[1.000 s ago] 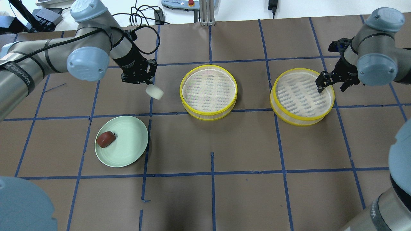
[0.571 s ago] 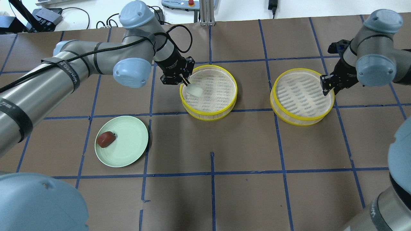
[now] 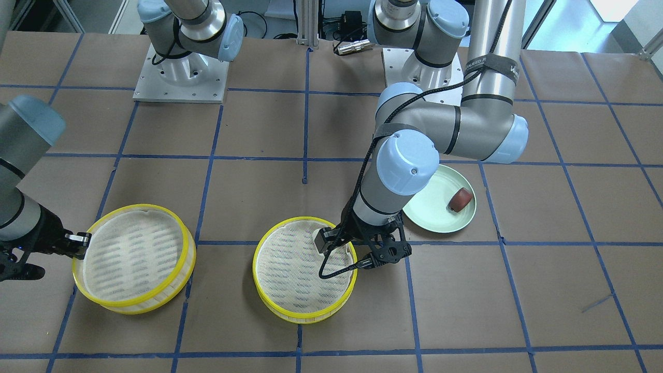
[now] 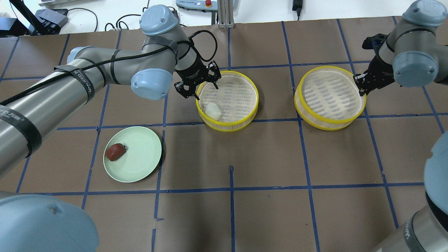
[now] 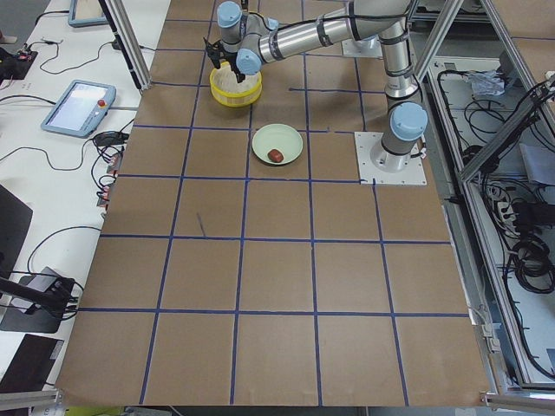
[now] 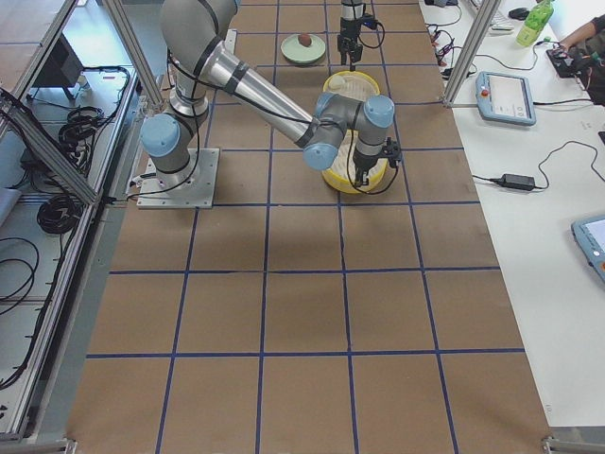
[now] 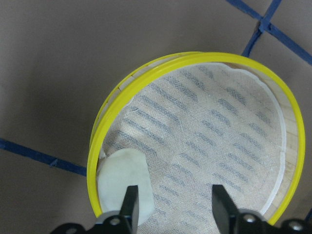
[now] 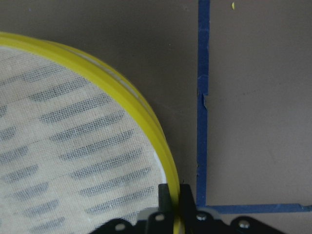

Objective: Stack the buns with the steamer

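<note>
The white bun [image 4: 212, 111] lies loose inside the middle yellow-rimmed steamer [image 4: 252, 105], by its near-left wall; it also shows in the left wrist view [image 7: 122, 187]. My left gripper [image 4: 200, 89] is open and empty just above that steamer's left rim [image 7: 195, 57]. The reddish-brown bun [image 4: 115, 152] sits on the green plate [image 4: 143, 168]. My right gripper [image 4: 361, 87] is shut on the right rim of the second steamer [image 4: 315, 120], with the yellow rim [image 8: 146, 122] pinched between its fingers.
The brown table [image 4: 266, 168] carries a blue tape grid. The two arm bases stand at the robot's side of the table [image 3: 181, 77]. Cables and a pendant lie beyond the far edge [image 4: 196, 4].
My left gripper carried the white bun over the middle steamer, opened, and the bun now lies inside it. My right gripper shut on the right steamer's rim, and that steamer shifted slightly away.
</note>
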`<state>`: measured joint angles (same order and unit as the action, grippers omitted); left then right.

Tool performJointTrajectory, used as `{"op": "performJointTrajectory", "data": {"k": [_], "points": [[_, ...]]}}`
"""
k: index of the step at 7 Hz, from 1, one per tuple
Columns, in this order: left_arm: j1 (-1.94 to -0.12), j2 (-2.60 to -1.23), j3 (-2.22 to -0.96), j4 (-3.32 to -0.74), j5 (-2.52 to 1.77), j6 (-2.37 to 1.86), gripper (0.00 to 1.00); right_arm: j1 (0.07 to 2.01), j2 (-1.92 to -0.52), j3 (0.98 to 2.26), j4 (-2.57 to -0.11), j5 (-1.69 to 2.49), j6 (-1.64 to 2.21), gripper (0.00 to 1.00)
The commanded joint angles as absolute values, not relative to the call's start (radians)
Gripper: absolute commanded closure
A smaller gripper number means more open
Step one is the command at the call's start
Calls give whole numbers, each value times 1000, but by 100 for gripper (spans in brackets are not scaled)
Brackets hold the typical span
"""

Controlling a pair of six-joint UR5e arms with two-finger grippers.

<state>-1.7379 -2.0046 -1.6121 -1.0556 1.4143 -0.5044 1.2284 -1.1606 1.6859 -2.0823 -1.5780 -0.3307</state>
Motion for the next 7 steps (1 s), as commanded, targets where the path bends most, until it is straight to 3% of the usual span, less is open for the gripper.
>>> {"op": "performJointTrajectory", "data": {"k": [1,4,7], "points": [[-1657,-1919,-1691,-1220,1669,-82,0,1264,-1221,1620,-1934,-1566,-199,96],[-1461,-1868,-1896,-1221,1831,312,0,1490,-1236,1520,-1827,-1592,117,95],[-1417,-1878,-1943,-1226,1867,488,3,1730,-1209,1500,-1830,-1598,501,95]]}}
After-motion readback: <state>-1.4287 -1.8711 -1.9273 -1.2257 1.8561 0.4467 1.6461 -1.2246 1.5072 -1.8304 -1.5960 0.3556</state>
